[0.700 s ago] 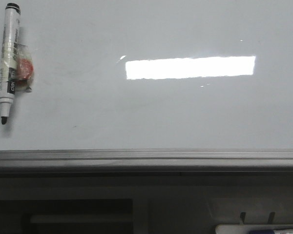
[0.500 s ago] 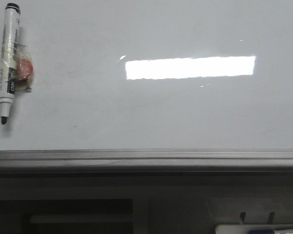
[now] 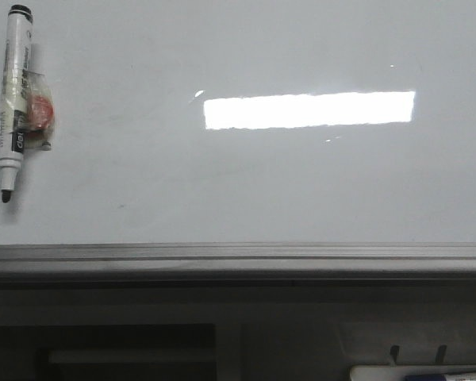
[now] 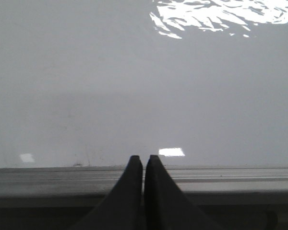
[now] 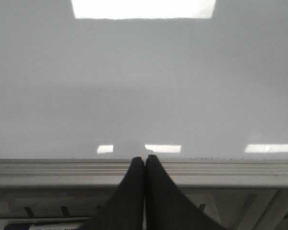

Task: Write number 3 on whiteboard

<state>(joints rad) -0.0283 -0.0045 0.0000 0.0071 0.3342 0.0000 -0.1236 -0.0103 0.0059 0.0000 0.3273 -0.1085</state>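
The whiteboard (image 3: 262,190) fills the front view, glossy white-grey with a bright rectangular light reflection and a grey metal frame along its near edge. No number 3 shows on it; the surface is blank. A white marker pen (image 3: 13,99) with a black cap end and black tip lies at the board's far left, tip toward the frame. In the left wrist view my left gripper (image 4: 143,160) is shut and empty, hanging over the frame edge. My right gripper (image 5: 144,159) is likewise shut and empty over the frame. Neither gripper shows in the front view.
A small crumpled clear wrapper with something red (image 3: 38,115) inside lies against the marker. Below the frame (image 3: 238,258) is a dark recess, with a white object (image 3: 420,371) at the lower right, also seen as a strip (image 5: 43,224) in the right wrist view.
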